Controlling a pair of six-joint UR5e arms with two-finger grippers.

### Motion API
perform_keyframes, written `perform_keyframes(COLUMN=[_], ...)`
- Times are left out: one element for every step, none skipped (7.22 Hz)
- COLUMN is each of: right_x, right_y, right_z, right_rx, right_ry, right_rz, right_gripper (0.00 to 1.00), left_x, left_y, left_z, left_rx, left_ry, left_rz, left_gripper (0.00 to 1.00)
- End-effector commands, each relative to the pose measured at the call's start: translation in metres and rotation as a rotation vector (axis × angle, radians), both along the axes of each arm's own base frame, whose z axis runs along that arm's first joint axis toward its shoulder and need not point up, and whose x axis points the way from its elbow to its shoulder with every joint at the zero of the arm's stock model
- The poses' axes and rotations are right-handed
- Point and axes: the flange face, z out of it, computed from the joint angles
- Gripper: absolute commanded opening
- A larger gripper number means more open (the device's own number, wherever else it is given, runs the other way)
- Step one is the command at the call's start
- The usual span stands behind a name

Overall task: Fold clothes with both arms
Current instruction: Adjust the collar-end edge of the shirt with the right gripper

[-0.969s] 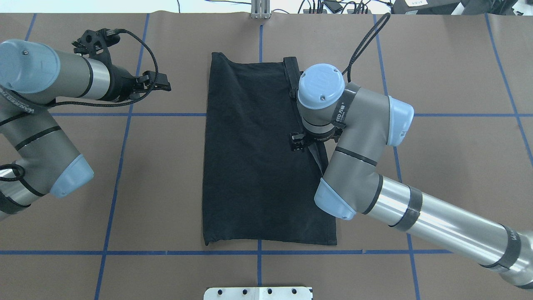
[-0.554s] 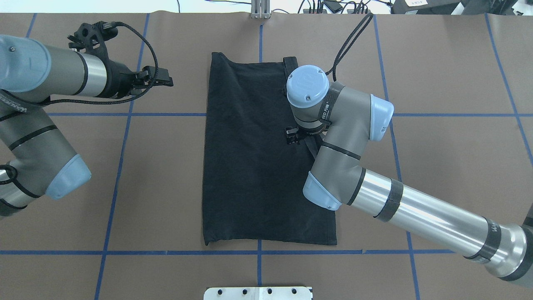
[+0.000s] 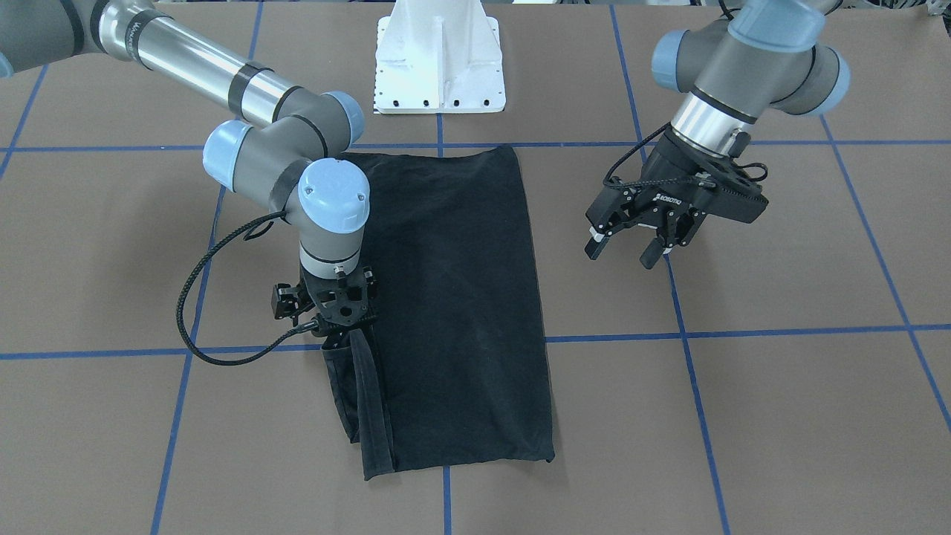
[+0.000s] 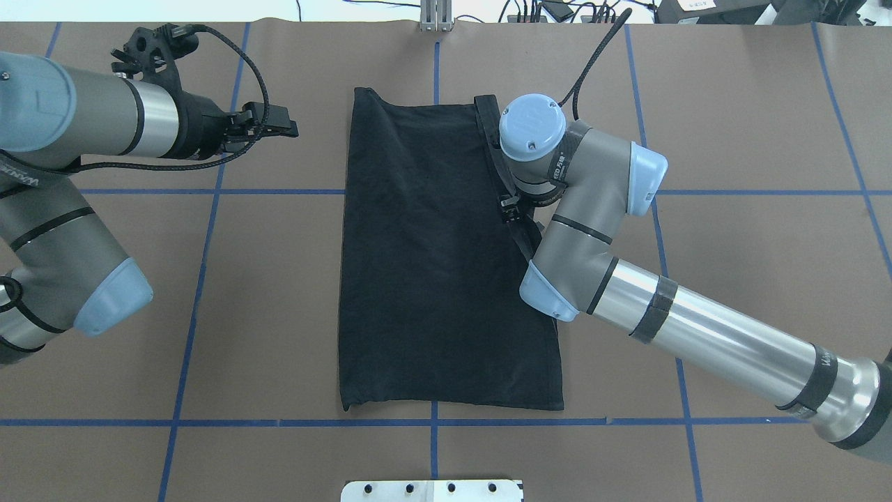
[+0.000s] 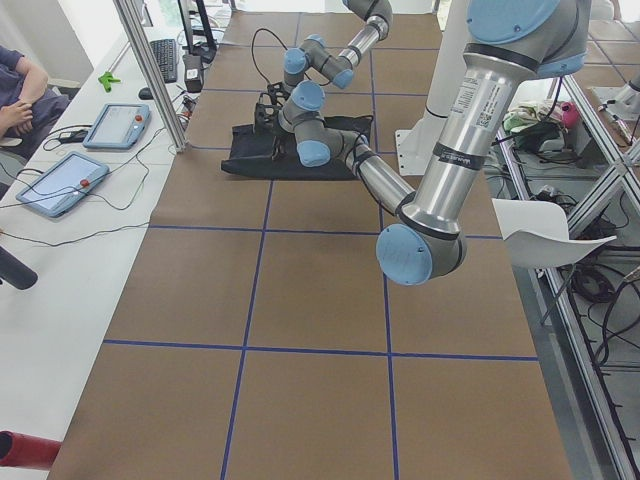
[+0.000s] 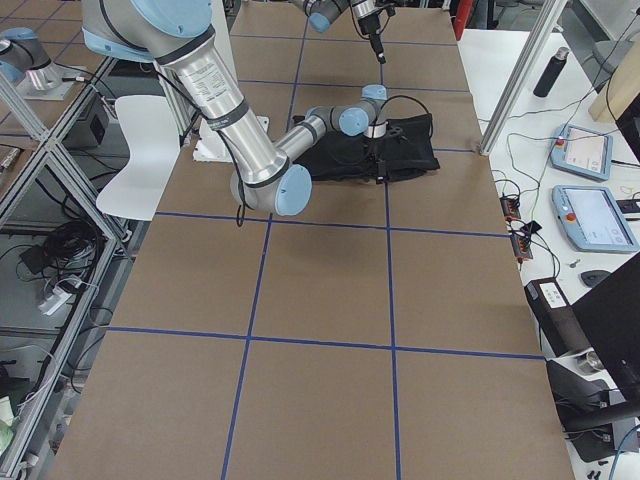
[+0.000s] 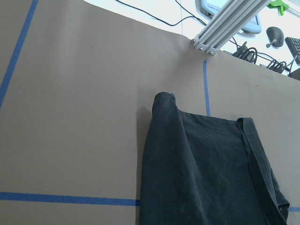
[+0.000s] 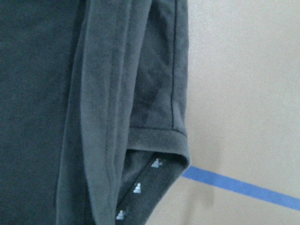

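Note:
The clothes are one black T-shirt (image 4: 432, 265), folded to a long plain rectangle in the middle of the table (image 3: 461, 297). A narrow folded strip with a sleeve hem (image 8: 159, 140) runs along its right edge (image 3: 368, 416). My right gripper (image 4: 512, 209) points straight down on that strip (image 3: 338, 338). Its fingers are hidden under the wrist, so I cannot tell whether they grip the cloth. My left gripper (image 3: 622, 255) hangs open and empty above bare table, left of the shirt's far end (image 4: 282, 129). The left wrist view shows the shirt's far left corner (image 7: 161, 101).
Brown table covering with blue tape grid lines (image 4: 209, 279). The white pedestal base (image 3: 438, 67) stands at the robot's edge. An aluminium post (image 4: 435, 14) and cables sit at the far edge. A side table holds tablets (image 5: 60, 180), with a seated person (image 5: 20, 90) beside it.
The right wrist swung left over the shirt, then back right and toward the far edge along the folded strip. The left gripper drifted slightly right. The shirt's outline looks unchanged.

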Motion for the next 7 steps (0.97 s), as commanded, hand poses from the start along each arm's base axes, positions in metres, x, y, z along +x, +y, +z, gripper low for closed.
perform_keyframes(right_x=[0.024,0.058,0.077,0.076,0.073,0.066,0.048], right_y=[-0.031,-0.057,-0.068,-0.069,-0.07,-0.068,-0.054], right_z=[0.024,0.029,0.031,0.026,0.01,-0.006,-0.02], right_rx=[0.009,-0.005,-0.022,-0.021,-0.016,-0.009,-0.006], right_ry=[0.01,-0.011,-0.04,-0.046,-0.059,-0.077,-0.097], right_rz=[0.006,-0.021,-0.042,-0.038,-0.03,-0.026,-0.035], right_gripper=[1.0,1.0,1.0,1.0,1.0,1.0,1.0], left_x=[0.001,0.001,0.001,0.0,0.0,0.0,0.0], left_y=[0.0,0.0,0.0,0.0,0.0,0.0,0.0], left_z=[-0.004,-0.003,-0.002,-0.002,-0.002,-0.001,-0.003], left_rx=[0.002,0.0,-0.001,-0.002,-0.002,-0.002,-0.001], left_ry=[0.006,0.004,0.003,0.003,0.003,0.002,0.005], left_rz=[0.001,0.001,0.001,0.001,0.001,0.003,0.004], left_gripper=[1.0,1.0,1.0,1.0,1.0,1.0,1.0])
